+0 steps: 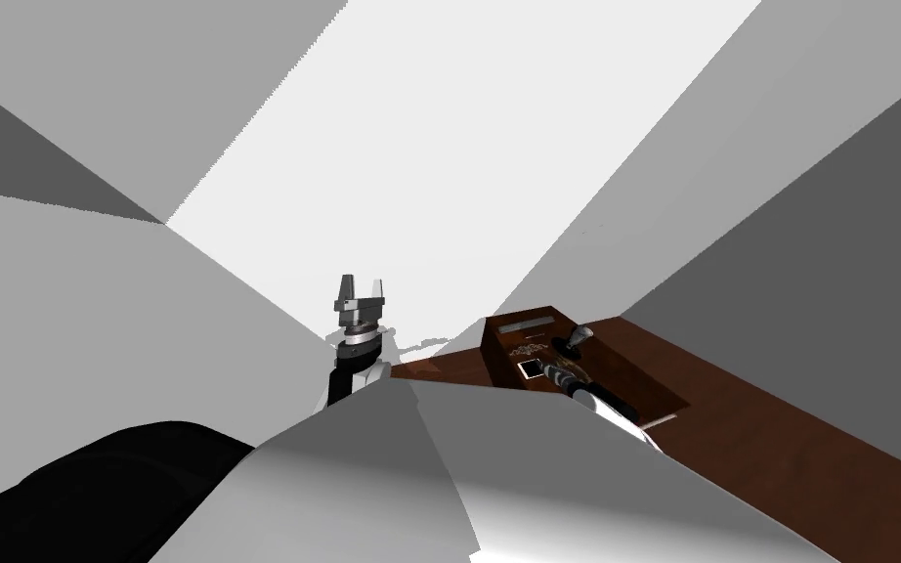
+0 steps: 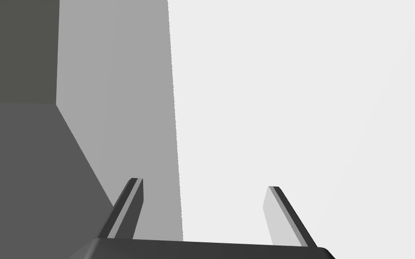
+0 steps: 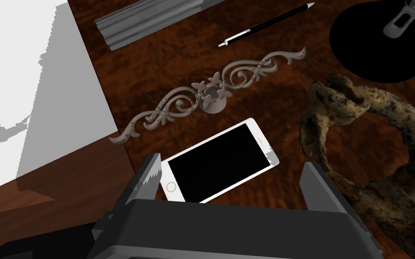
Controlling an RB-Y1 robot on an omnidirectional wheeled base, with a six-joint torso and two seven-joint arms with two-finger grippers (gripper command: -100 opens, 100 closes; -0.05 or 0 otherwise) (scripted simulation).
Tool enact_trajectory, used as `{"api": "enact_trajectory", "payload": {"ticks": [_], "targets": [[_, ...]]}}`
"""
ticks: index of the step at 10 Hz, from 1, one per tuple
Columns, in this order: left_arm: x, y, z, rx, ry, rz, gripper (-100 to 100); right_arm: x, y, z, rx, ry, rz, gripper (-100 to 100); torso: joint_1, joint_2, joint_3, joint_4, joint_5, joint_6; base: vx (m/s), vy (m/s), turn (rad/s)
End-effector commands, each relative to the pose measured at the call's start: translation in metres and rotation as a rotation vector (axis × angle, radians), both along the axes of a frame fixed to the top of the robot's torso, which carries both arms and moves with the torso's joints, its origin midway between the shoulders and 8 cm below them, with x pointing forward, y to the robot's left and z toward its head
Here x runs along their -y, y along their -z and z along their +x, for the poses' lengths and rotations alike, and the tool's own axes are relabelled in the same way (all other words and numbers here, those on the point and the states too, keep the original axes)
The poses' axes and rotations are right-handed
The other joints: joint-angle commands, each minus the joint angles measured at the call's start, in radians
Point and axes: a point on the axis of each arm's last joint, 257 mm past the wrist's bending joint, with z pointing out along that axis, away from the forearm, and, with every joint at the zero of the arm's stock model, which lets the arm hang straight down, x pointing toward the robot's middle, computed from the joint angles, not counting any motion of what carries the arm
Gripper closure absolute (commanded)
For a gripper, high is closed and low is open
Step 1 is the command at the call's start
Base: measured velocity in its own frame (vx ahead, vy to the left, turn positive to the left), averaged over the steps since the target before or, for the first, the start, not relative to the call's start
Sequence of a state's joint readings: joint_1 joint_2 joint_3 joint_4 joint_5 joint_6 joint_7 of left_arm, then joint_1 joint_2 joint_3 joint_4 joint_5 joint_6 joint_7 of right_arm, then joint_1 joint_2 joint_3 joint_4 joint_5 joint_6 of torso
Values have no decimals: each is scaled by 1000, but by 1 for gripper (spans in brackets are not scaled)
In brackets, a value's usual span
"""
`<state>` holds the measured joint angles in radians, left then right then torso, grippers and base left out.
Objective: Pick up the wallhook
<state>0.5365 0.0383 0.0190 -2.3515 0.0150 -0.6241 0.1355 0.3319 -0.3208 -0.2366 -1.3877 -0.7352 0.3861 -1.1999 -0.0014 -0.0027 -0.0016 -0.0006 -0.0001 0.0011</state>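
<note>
Hovering above a dark wooden tabletop (image 3: 166,58), the right gripper (image 3: 231,162) holds its fingers wide, likely ready to straddle its target. The ornate grey wallhook (image 3: 211,95) lies flat just beyond a white phone (image 3: 211,168) — the left gripper (image 1: 361,289), equally wide, hangs raised aside.

1. The head view looks steeply down and forward, rolled, from high above a brown cabinet (image 1: 624,376) off to the right.
2. The right wrist view looks down on the cabinet top from close by, over a phone (image 3: 220,164) and the wallhook (image 3: 211,96).
3. These two views share the cabinet top and the phone.
4. The left wrist view sits on the raised left gripper (image 1: 361,283) and faces bare walls.
</note>
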Motion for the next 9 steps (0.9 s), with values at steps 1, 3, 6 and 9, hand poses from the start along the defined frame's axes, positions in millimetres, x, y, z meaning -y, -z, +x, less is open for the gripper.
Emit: {"api": "enact_trajectory", "payload": {"ticks": [1,3,6,9], "targets": [[0,0,0,0,0,0,0,7,15,-13,-39,68,81,-100,0,0,0,0,0,0,41,-30,170],[0,0,0,0,0,0,0,8,20,-18,-46,93,102,-100,0,0,0,0,0,0,28,-18,50],[0,0,0,0,0,0,0,21,39,-40,-95,227,241,-100,0,0,0,0,0,0,35,-21,164],[0,0,0,0,0,0,0,27,56,-60,-135,317,320,-100,0,-1,0,0,0,-1,46,-28,123]]}}
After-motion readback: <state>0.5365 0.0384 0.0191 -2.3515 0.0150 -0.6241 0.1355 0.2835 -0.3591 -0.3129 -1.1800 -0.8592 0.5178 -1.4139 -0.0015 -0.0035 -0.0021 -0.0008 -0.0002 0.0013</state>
